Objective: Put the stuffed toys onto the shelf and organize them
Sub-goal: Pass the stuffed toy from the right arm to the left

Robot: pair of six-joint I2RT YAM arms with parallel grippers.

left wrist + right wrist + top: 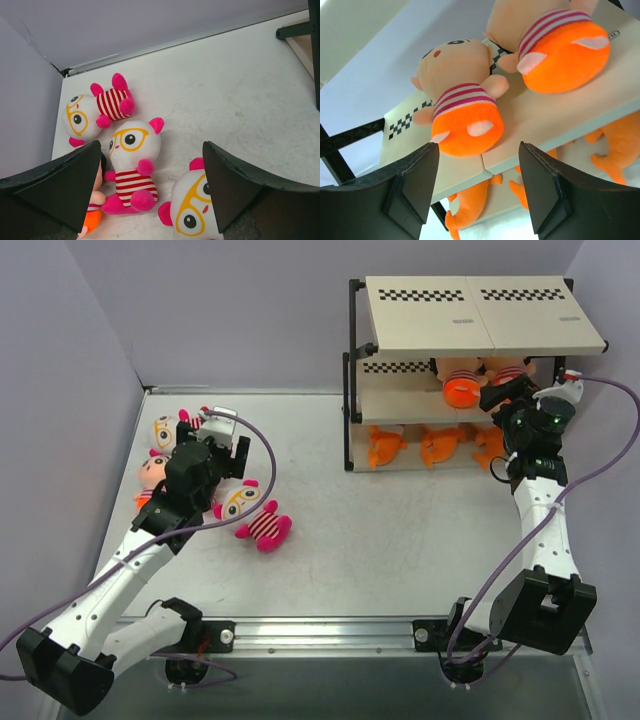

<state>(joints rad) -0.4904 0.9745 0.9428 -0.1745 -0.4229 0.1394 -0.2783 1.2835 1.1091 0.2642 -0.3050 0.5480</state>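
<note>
The shelf [480, 315] stands at the far right. Its middle board [540, 120] holds two striped orange dolls [462, 115] [560, 50]. Three orange sharks [440, 445] lie on the bottom board. My right gripper [479, 147] is open and empty just in front of the left doll, at the middle tier [500, 395]. My left gripper [151, 145] is open and empty above three pink toys with yellow glasses [95, 110] [131, 165] [192, 210] on the table's left. A third striped doll [152, 472] lies beside them, mostly hidden behind my left finger [60, 185].
The shelf's top board carries nothing. A grey side wall [25, 100] runs close to the left of the toys. The shelf's black foot [295, 31] shows at the far right of the left wrist view.
</note>
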